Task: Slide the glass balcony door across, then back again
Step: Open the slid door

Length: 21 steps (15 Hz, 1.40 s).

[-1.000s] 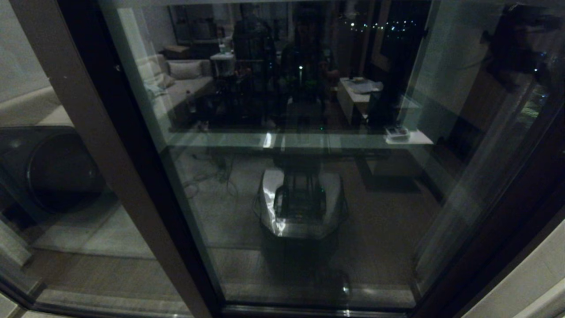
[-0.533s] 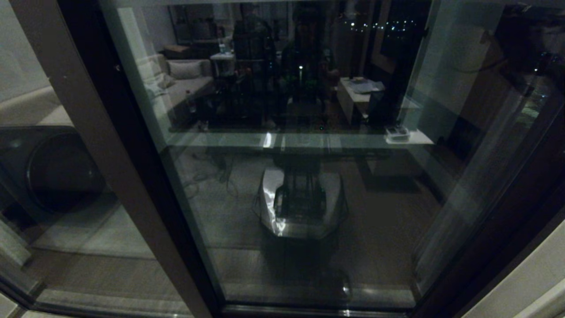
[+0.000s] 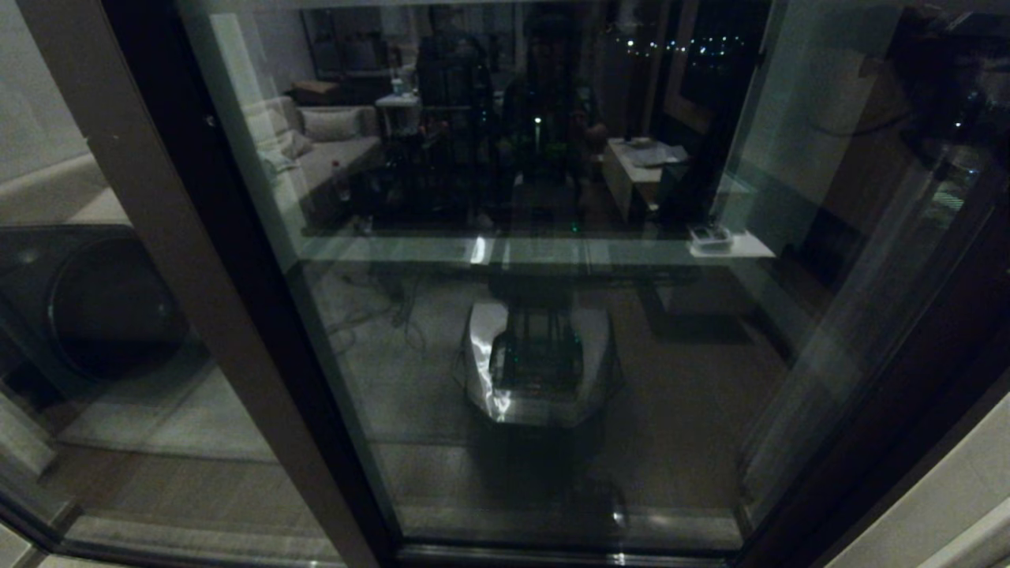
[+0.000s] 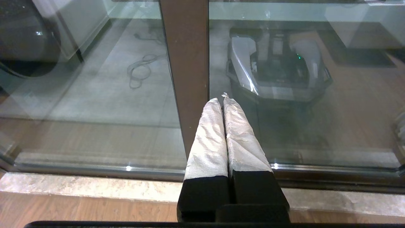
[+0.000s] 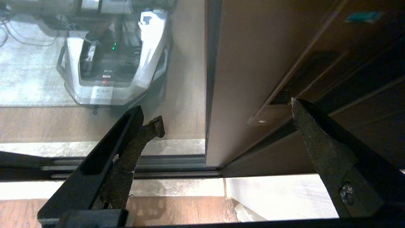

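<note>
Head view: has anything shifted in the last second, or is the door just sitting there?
The dark shape of the right arm at the upper right drifted further toward the corner; its right gripper is open at the door's stile, holding nothing. The glass balcony door has not slid. The left gripper is shut, parked by the brown post.

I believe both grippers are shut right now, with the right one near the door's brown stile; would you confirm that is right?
Not quite: only the left gripper is shut, its fingers pressed together. The right gripper is open, its jaws spread wide on either side of the brown stile of the glass balcony door, as the right wrist view shows.
</note>
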Available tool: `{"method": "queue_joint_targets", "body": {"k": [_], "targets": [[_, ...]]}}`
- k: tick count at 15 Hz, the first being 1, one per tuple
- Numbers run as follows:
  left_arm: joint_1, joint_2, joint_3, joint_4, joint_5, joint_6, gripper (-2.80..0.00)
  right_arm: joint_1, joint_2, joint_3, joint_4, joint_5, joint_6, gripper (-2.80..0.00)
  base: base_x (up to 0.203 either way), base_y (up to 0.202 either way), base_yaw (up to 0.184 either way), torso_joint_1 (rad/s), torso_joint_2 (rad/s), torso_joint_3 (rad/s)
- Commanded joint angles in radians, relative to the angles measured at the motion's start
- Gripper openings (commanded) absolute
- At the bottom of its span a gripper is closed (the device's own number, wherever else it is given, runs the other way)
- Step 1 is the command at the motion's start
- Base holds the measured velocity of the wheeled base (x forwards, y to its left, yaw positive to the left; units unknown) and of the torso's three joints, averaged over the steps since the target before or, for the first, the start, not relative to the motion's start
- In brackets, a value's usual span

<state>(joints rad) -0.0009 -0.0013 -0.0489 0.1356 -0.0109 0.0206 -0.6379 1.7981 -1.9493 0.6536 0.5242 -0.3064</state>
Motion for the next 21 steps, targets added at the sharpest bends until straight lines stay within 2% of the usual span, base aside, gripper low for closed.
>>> {"method": "queue_joint_targets", "body": {"k": [1, 10, 13, 21], "targets": [[-0.001, 0.0, 0.0, 0.002, 0.0, 0.0, -2.8, 0.001, 0.011, -0.002, -0.015, 0.004, -0.001, 0.0, 0.0, 0.0, 0.0, 0.0, 0.0, 0.0], [0.001, 0.0, 0.0, 0.001, 0.0, 0.001, -2.8, 0.011, 0.046, -0.002, -0.074, 0.004, 0.009, 0.0, 0.0, 0.0, 0.0, 0.0, 0.0, 0.0], [-0.001, 0.0, 0.0, 0.001, 0.0, 0.001, -2.8, 0.038, 0.04, -0.002, -0.074, 0.004, 0.053, 0.0, 0.0, 0.0, 0.0, 0.0, 0.0, 0.0], [0.0, 0.0, 0.0, 0.001, 0.0, 0.001, -2.8, 0.068, 0.019, -0.002, -0.074, 0.003, 0.082, 0.0, 0.0, 0.0, 0.0, 0.0, 0.0, 0.0]]}}
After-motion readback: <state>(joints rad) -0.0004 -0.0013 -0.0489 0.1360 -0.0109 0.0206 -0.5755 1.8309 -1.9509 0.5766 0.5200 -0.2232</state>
